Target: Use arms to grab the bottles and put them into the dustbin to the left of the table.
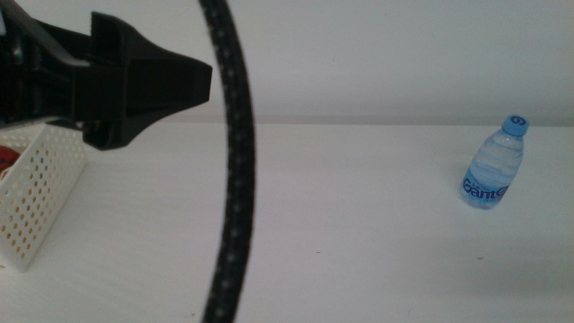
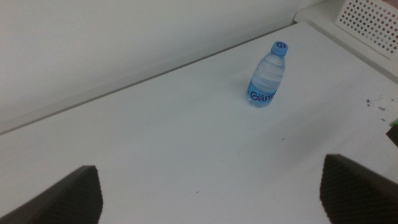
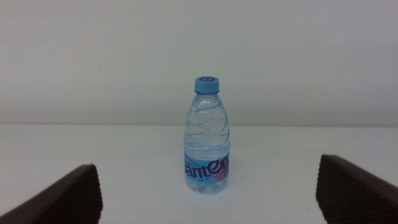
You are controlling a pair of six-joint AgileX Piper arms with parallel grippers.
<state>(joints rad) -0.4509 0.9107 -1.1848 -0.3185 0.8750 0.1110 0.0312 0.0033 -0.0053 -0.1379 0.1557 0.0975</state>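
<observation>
1. The water bottle [image 1: 494, 166] stands upright on the table [image 1: 359, 233] toward its right side, near the far edge where the tabletop meets the pale wall. It has a blue cap and a blue label.

2. The dustbin [image 1: 36, 197] sits at the table's left edge – a white basket with rows of small round holes. Something red [image 1: 7, 158] shows inside it, too cut off to identify.

3. The left gripper [image 1: 143, 85] shows above the dustbin's far corner, close to the camera and blurred. A thick black cable [image 1: 233, 170] runs down the middle view from top to bottom and blocks a strip of the table.

4. In the left wrist view the left gripper [image 2: 211, 186] has its jaws spread wide with nothing between them. The water bottle [image 2: 267, 74] stands well beyond them, with open tabletop between.

5. A corner of a perforated white basket [image 2: 367, 18] shows at the edge of the left wrist view, mostly cropped.

6. In the right wrist view the right gripper [image 3: 208, 186] is likewise spread apart and holds nothing – the water bottle [image 3: 207, 137] stands centred between its jaw lines, some way ahead, not touched.

7. The right arm does not appear in the middle view.

8. Only the tips of each gripper's jaws are visible in the wrist views.
</observation>
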